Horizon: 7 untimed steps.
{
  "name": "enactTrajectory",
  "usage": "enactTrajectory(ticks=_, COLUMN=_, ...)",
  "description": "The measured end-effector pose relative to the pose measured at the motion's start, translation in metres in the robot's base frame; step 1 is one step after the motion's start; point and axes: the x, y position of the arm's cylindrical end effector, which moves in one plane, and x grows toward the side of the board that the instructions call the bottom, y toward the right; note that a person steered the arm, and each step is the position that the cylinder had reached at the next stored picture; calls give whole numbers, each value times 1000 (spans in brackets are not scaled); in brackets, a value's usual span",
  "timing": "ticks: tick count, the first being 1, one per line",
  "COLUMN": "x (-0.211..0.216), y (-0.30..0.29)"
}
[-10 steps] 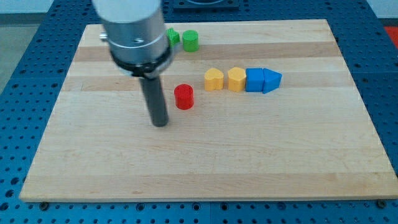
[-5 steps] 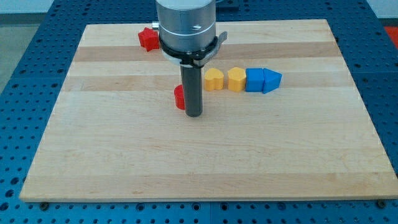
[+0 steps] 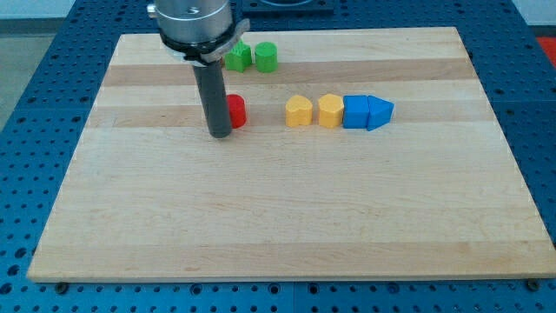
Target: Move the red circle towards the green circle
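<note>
I have no claw, only a rod; my tip [image 3: 220,135] rests on the surface [image 3: 287,217], touching the red circle [image 3: 235,111] at its left. The green circle [image 3: 266,56] sits above, nearer the view's top.

We find no text, label, brand, number or sign that can be read anywhere in the camera view. The wooden board [image 3: 287,209], the coloured blocks on it and the dark rod ending in my tip [image 3: 221,136] all show plain, unmarked surfaces. The blue perforated table [image 3: 35,104] around the board carries only its grid of holes, with no lettering we can make out.
</note>
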Motion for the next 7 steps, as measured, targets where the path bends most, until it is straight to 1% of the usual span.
enactTrajectory(ticks=5, x=-44, y=-3)
enactTrajectory(ticks=7, x=-44, y=10)
